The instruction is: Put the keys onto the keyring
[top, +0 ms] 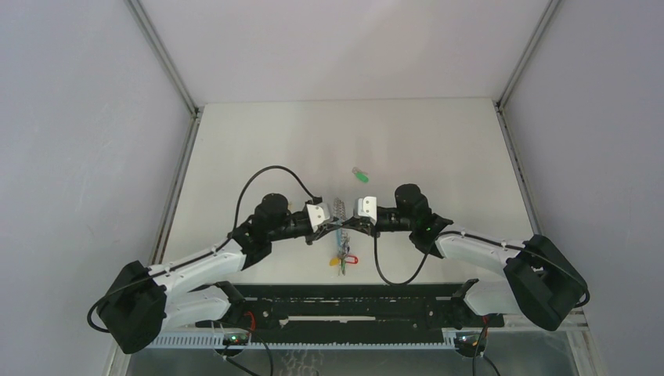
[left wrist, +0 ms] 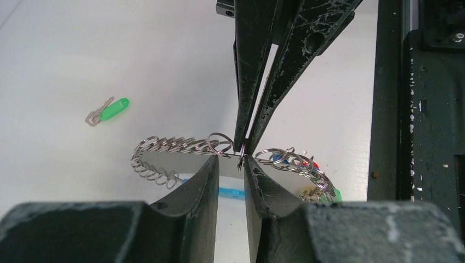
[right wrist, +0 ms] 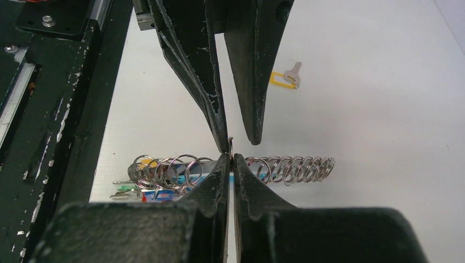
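White laminate covers the table (top: 438,149), the largest thing in view, and a black rail (top: 352,301) runs across its near edge where both arms are bolted. The left arm (top: 203,266) and the right arm (top: 478,254) reach inward and meet tip to tip over the middle of the table. The right end effector (right wrist: 230,160) is pressed together, its tips clamped on one thin wire loop of the keyring (right wrist: 290,169). The left end effector (left wrist: 231,161) faces it with its fingers slightly apart. A narrow gap shows between them, one tip just beside that same wire loop and the other clear of it. The keyring is a string of silver coiled rings stretching to both sides of the pinch, with a bright blue band (left wrist: 230,192) showing beneath it. At its end nearer the rail sits a bunch of small tagged keys (left wrist: 299,161) in red, blue and green. The green-headed key (top: 360,176) lies flat on the table beyond the end effectors, apart from the keyring. The yellow-headed key (right wrist: 285,78) also lies flat on the table, past the left end effector's fingers in the right wrist view and well apart from the rings.
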{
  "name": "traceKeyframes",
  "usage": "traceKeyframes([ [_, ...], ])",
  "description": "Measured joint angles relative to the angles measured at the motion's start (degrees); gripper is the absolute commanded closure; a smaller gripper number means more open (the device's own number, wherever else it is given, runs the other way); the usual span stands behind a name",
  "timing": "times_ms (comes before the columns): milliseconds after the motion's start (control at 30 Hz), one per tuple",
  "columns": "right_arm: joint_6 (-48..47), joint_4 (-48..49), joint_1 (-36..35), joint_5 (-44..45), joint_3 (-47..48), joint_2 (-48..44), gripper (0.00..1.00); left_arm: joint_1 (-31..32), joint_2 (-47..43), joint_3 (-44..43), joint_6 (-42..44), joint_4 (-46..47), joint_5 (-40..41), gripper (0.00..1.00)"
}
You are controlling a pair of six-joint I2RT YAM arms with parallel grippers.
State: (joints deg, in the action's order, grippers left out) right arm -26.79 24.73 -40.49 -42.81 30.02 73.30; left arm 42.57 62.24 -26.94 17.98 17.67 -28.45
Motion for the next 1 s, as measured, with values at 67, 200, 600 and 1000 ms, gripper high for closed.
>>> traceKeyframes([
  [67, 0.17, 0.07, 0.02, -0.13, 0.0, 0.0, 1.0, 0.0, 0.0, 0.0, 0.0, 0.22, -0.28, 0.73],
  [200, 0.44, 0.22, 0.02, -0.17, 0.0, -0.02, 1.0, 0.0, 0.33, 0.0, 0.02, 0.46, -0.52, 0.75],
  [600, 0.85, 0.37, 0.02, -0.83, 0.0, -0.02, 1.0, 0.0, 2.01, 0.0, 0.04, 0.44, -0.79, 0.81],
  [1000, 1.05, 0.5, 0.09, -1.05, 0.0, 0.0, 1.0, 0.0, 2.27, 0.0, -0.02, 0.26, -1.57, 1.0],
])
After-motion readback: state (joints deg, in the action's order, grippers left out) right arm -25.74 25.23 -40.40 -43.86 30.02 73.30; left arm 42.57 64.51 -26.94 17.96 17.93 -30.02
